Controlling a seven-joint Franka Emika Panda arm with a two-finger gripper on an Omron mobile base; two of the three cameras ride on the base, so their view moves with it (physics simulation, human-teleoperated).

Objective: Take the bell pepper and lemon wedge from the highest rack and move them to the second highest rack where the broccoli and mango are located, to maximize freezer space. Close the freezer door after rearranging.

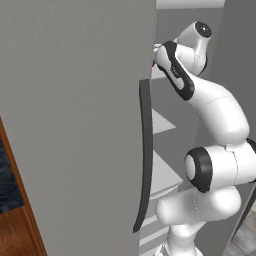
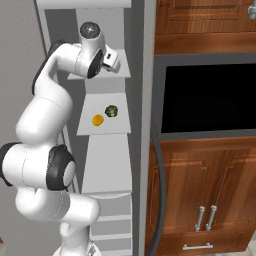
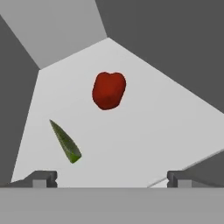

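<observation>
Hidden: freezer door (image 1: 75,125) blocks most racks in the left base view.
Count: one bell pepper (image 3: 108,90), one lemon wedge (image 3: 65,142), both on top rack (image 3: 144,131); pepper nearer back corner, wedge by left edge.
Below: broccoli (image 2: 111,111), mango (image 2: 97,120), second rack (image 2: 117,127).
Gripper (image 3: 111,179): spread wide, holding nothing.

On my top rack, the small glossy red rounded bell pepper (image 3: 108,90) sits well apart from the thin olive-green pointed lemon wedge (image 3: 65,142), which lies flat nearer me. My tall light-grey freezer door (image 1: 75,125) stands open.
</observation>
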